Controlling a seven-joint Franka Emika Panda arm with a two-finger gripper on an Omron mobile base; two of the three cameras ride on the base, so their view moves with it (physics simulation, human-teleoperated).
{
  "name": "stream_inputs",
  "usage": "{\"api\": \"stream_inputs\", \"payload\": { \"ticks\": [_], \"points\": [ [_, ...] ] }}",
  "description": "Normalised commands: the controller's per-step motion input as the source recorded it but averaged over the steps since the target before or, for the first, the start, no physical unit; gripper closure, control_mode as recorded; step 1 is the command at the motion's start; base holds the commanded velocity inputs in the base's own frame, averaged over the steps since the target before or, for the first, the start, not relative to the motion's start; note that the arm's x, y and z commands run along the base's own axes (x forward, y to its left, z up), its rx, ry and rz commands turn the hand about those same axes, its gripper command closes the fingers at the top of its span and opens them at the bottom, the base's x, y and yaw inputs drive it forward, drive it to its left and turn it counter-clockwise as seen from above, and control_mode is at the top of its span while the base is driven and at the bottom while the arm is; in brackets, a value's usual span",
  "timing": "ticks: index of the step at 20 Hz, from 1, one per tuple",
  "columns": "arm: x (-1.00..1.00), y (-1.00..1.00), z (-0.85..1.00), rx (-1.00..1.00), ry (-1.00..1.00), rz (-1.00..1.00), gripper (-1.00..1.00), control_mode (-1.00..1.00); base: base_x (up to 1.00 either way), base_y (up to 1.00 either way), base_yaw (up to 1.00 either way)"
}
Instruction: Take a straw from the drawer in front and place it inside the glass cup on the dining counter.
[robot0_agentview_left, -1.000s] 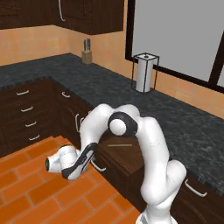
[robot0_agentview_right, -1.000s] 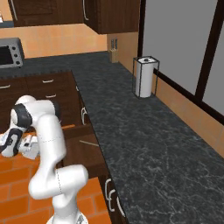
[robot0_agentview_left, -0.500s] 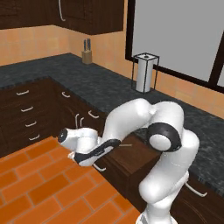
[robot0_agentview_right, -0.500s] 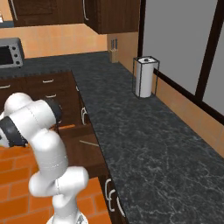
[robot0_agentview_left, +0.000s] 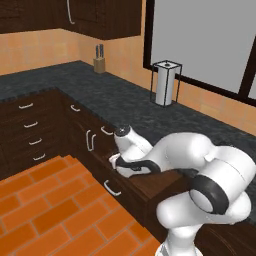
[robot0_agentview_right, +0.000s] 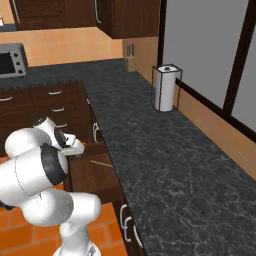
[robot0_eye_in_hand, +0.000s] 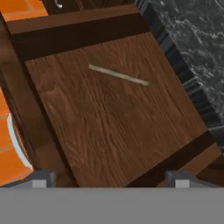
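1. Hovering above the open drawer (robot0_eye_in_hand: 113, 127), the end effector (robot0_eye_in_hand: 109, 177) looks down into it, which suits a grasp from above; its two fingertips (robot0_eye_in_hand: 41, 178) stand wide apart at the lower edge of the hand view and nothing lies between them
2. The straw (robot0_eye_in_hand: 118, 75) lies flat on the bare wooden floor of the drawer, slightly slanted, toward the side nearer the black speckled tabletop (robot0_eye_in_hand: 192, 39); it is apart from every drawer wall, so there is room for the fingers on either side
3. The same straw shows as a thin pale line in the right base view (robot0_agentview_right: 102, 164), in the drawer pulled out from under the tabletop edge
4. The curved silver handle (robot0_eye_in_hand: 16, 144) sits on the drawer front, beside the orange tiled floor (robot0_agentview_left: 45, 210)
5. Judging from this, the drawer is open far enough; the next step calls for moving over the straw's middle and turning the wide-set fingers to cross its length, since so thin a stick lying flat could easily slip
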Motion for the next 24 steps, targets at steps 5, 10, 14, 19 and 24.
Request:
{"api": "stream_inputs", "payload": {
  "ticks": [5,10,14,19,24],
  "points": [
    [0.61,-0.26,-0.23,0.00,0.16,0.00,-1.00,-1.00,0.00,0.00,0.00],
    [0.45,0.02,-0.63,0.00,0.25,0.00,-1.00,-1.00,0.00,0.00,0.00],
    [0.54,0.01,-0.54,0.01,0.27,0.00,-1.00,-1.00,0.00,0.00,0.00],
    [0.15,0.36,-0.36,0.01,0.19,0.01,-1.00,-1.00,0.00,0.00,0.00],
    [-0.04,0.88,-0.24,0.00,0.07,0.01,-1.00,-1.00,0.00,0.00,0.00]
  ]
}}
